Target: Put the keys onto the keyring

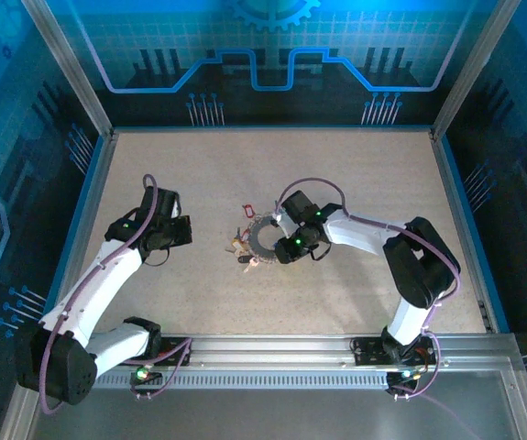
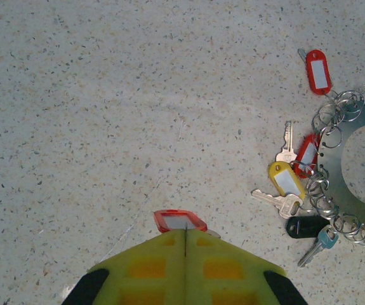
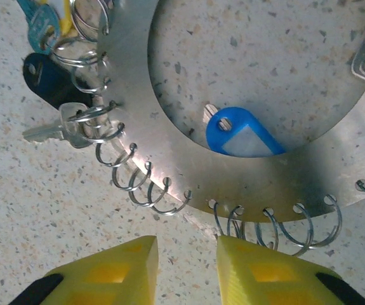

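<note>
- The left claw [image 2: 185,232] hangs over bare tabletop [image 2: 106,95], well left of the keyring. Its yellow fingers [image 2: 150,267] are pressed together, pinching a red-tagged key [image 2: 180,220] that juts out at their tips.
- Right of it lie keys [image 2: 285,179] with yellow, red, black and teal heads, hung on loops at the keyring's left edge. A second red tag [image 2: 317,71] lies a little further off, beyond them.
- The keyring [image 2: 358,119] lies flat near the middle of the tabletop. It is a broad grey band with many small wire loops [image 3: 138,184] threaded along its outer edge.
- A blue-tagged key [image 3: 239,133] rests inside the keyring's hole, against the inner rim.
- The right claw [image 3: 185,248] hovers at the keyring's right edge. Its fingers are a narrow gap apart with only tabletop between them, and the right-hand finger [image 3: 265,270] overlaps a few loops.
</note>
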### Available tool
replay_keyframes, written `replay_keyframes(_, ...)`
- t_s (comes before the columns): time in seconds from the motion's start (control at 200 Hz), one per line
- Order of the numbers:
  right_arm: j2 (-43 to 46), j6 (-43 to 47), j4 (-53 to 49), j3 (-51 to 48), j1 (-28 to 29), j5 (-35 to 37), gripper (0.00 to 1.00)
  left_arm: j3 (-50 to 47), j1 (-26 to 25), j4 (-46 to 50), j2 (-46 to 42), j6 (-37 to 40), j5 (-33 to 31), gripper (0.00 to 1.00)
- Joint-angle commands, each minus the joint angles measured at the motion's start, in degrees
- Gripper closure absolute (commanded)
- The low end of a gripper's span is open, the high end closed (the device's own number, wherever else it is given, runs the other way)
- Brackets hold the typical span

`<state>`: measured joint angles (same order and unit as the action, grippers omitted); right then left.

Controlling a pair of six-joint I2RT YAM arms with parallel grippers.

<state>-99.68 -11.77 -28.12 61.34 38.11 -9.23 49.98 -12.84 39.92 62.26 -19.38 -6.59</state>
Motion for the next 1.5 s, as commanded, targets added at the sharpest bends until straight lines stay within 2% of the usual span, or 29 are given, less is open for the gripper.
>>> replay_keyframes(0.0, -1.2, -0.8, -2.2, 1.6, 0.4, -0.2, 0.69, -0.6, 0.6, -0.8, 0.2, -0.2, 0.5, 1.0)
replay_keyframes(0.34, -1.2, -0.7, -2.0, 1.7, 0.4, 1.3, 0.71, -0.6, 0.7, -0.9, 0.4, -0.1, 1.2, 1.0)
replay_keyframes(0.931, 1.0, 2.6, -0.3, 0.4, 0.8, 4.4, 0.62, -0.7, 0.7, -1.2, 1.1, 0.1, 2.9, 1.0)
replay_keyframes(1.021, 1.7, 2.5, 0.4, 0.4, 0.8, 3.7, 0.63, -0.9, 0.6, -2.1, 0.8, 0.6, 5.2, 1.0)
replay_keyframes(1.156, 6.0, 2.2, 3.3, -1.7, 0.8, 2.0, 0.62, -4.0, 0.2, -7.3, -0.5, 1.5, 14.6, 1.0)
replay_keyframes(1.191, 7.4, 2.4, 3.9, -2.4, 0.8, 2.4, 0.63, -4.4, -0.8, -7.8, -0.4, 1.6, 15.4, 1.0)
replay_keyframes(1.266, 10.9, 2.4, 4.9, -4.1, 0.5, 3.5, 0.63, -3.4, -5.4, -5.0, 1.0, 4.3, 11.9, 1.0)
replay_keyframes(1.361, 15.4, 2.4, 6.0, -6.6, -0.5, 4.0, 0.63, -1.5, -12.0, 1.3, 5.2, 8.3, 2.0, 1.0)
replay_keyframes(1.386, 16.7, 2.2, 6.3, -7.2, -0.9, 4.0, 0.63, -1.1, -12.9, 2.3, 6.5, 7.3, -0.8, 1.0)
replay_keyframes(1.491, 20.9, 1.9, 7.1, -9.5, -2.7, 3.1, 0.63, 0.1, -13.2, 2.5, 9.4, 8.2, 0.7, 1.0)
